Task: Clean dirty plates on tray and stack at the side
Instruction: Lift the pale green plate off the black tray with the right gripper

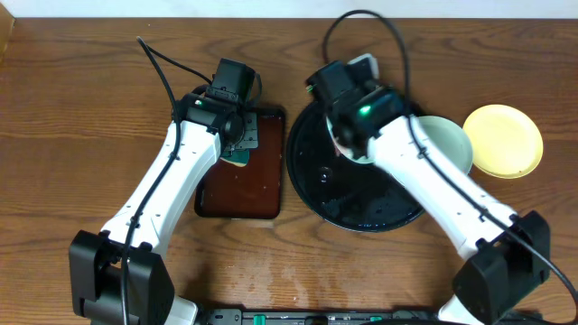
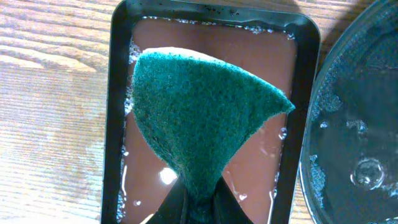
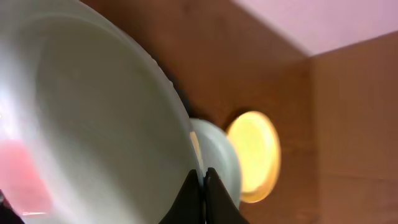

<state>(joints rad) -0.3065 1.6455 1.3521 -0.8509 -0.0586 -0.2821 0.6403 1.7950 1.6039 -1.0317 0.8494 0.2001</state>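
Note:
My right gripper (image 3: 204,174) is shut on the rim of a pale mint-white plate (image 3: 93,118) and holds it tilted over the black tray (image 1: 361,203). A red smear (image 3: 18,180) shows on that plate's face. A second mint-white plate (image 1: 449,144) lies at the tray's right rim, partly under my right arm. The pale yellow plate (image 1: 503,140) lies on the table to its right. My left gripper (image 2: 199,194) is shut on a green scouring sponge (image 2: 199,106) above the brown rectangular tray (image 2: 261,81).
The brown tray (image 1: 239,194) holds shallow water and sits just left of the black tray, whose wet floor (image 2: 360,124) carries droplets. Cables run from both arms across the back of the wooden table (image 1: 81,108). The arm bases stand at the front edge.

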